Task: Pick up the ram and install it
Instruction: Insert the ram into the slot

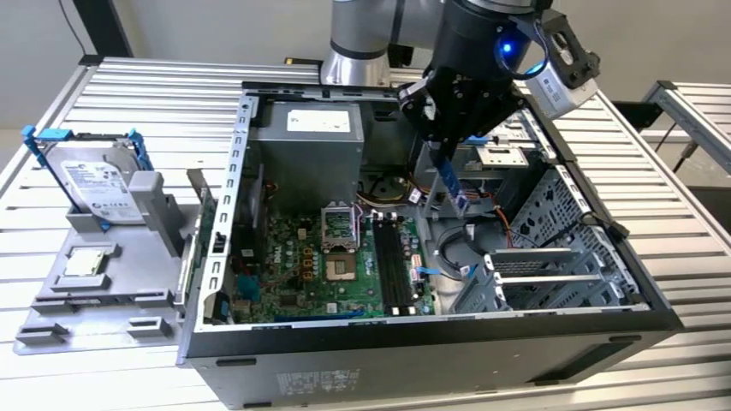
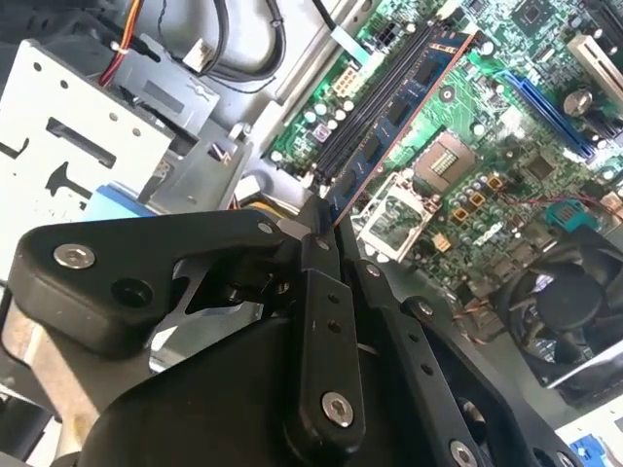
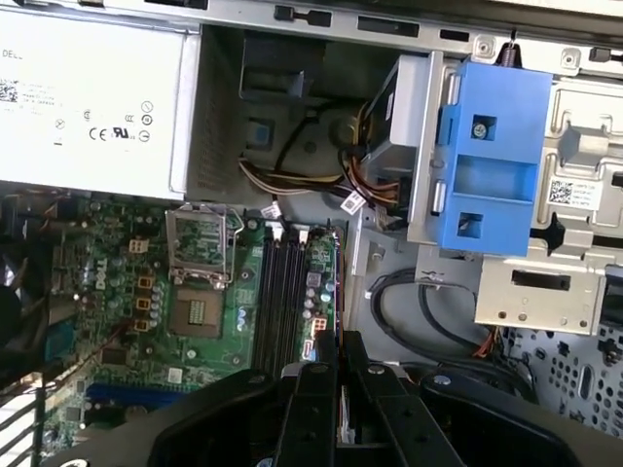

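Note:
My gripper (image 1: 441,147) is shut on the ram (image 1: 450,181), a thin blue circuit stick hanging edge-down inside the open computer case. It is held above the motherboard (image 1: 303,257), over the exterior view's right side of the black memory slots (image 1: 395,257). In the second wrist view the ram (image 2: 407,103) runs out from the gripper (image 2: 321,229) alongside the black slots (image 2: 370,97). The first wrist view has the gripper (image 3: 338,341) holding the ram (image 3: 337,282) edge-on, beside the slots (image 3: 282,292). The ram sits clear of the slots, not seated.
A silver hard drive in a blue bracket (image 1: 98,184) and a small square chip (image 1: 89,264) rest on a grey fixture at the exterior view's left. Inside the case are the power supply (image 1: 308,120), CPU socket (image 1: 341,270), drive cage (image 1: 537,282), loose cables (image 3: 409,311) and a blue bracket (image 3: 487,156).

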You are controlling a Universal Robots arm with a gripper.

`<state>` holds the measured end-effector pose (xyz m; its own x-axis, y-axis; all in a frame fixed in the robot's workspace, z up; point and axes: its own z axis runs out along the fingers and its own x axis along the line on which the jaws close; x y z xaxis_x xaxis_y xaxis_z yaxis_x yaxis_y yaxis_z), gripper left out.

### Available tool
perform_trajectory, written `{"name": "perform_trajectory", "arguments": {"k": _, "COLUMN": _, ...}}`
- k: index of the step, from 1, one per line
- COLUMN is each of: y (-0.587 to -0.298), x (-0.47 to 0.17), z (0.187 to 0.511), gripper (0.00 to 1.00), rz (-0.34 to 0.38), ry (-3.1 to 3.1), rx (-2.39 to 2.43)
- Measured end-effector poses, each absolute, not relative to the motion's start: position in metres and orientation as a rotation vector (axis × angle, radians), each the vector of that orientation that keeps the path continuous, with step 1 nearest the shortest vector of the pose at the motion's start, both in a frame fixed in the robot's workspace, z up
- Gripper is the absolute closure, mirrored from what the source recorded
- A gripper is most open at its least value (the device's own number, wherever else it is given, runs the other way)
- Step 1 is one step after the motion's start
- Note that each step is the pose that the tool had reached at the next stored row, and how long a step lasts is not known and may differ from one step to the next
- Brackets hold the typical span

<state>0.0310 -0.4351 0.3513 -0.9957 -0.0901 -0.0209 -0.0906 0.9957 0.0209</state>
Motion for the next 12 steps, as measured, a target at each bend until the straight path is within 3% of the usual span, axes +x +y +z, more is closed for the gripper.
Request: {"name": "perform_trajectory", "arguments": {"k": 12, "y": -0.435, "x": 0.031, "z": 0.335, "gripper": 1.0, "rz": 0.034, "ry": 3.114, "rx": -0.141}}
